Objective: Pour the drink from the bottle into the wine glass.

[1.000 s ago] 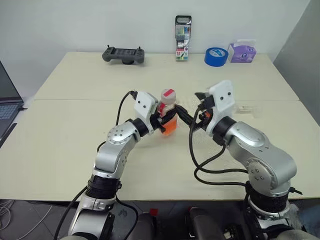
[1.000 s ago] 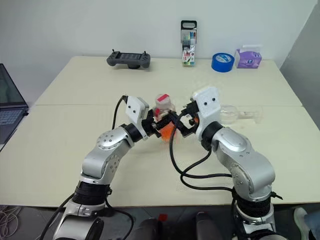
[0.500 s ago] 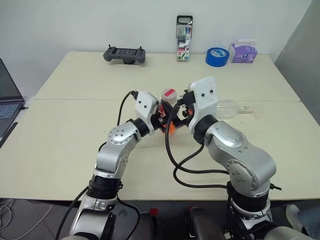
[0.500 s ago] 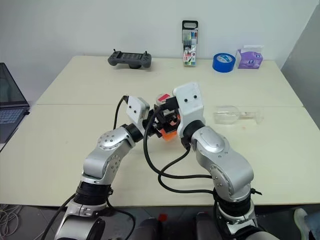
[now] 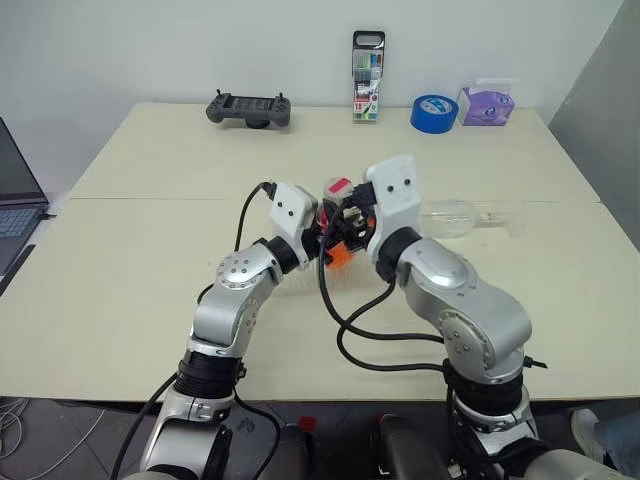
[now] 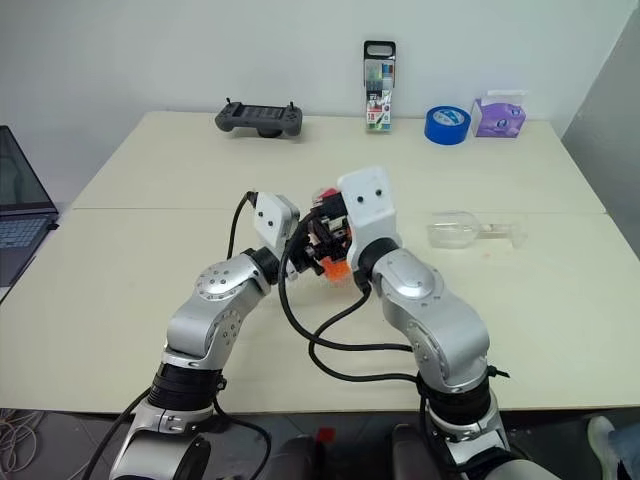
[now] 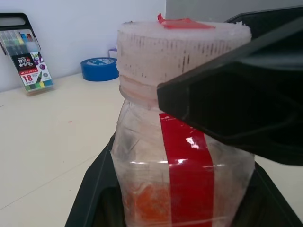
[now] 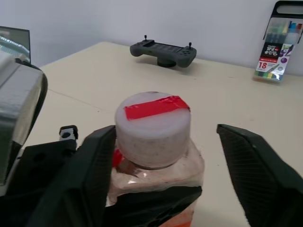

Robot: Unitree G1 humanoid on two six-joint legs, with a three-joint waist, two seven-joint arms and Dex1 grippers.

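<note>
Your left jaws [image 5: 322,238] are clamped shut around the lower body of the bottle [image 7: 182,137], which stands upright above the middle of the tabletop [image 5: 120,290]; the drink [image 7: 147,203] shows as an orange band low in the bottle, level with the fingers. Your right jaws [image 8: 163,156] are partly open around the cap [image 8: 152,124]: one finger [image 8: 90,175] lies against the cap's side, the other finger [image 8: 255,170] stands apart from it with a gap between. The two grippers meet at the bottle from opposite sides, so room right around it is tight.

The wine glass [image 5: 462,217] lies on its side on the tabletop to the right of the right arm, bowl towards the arms and foot towards the right edge, near that arm but not touching it. Along the far edge, well apart from the bottle, stand a dark game controller [image 5: 248,108], an upright marker case [image 5: 366,77], a roll of blue tape [image 5: 432,113] and a purple tissue pack [image 5: 484,104]. A laptop [image 5: 12,205] sits off the left edge. Between the arms and the far row, and on the left half, the tabletop surface is bare; a seam [image 5: 140,199] crosses it just behind the grippers.
</note>
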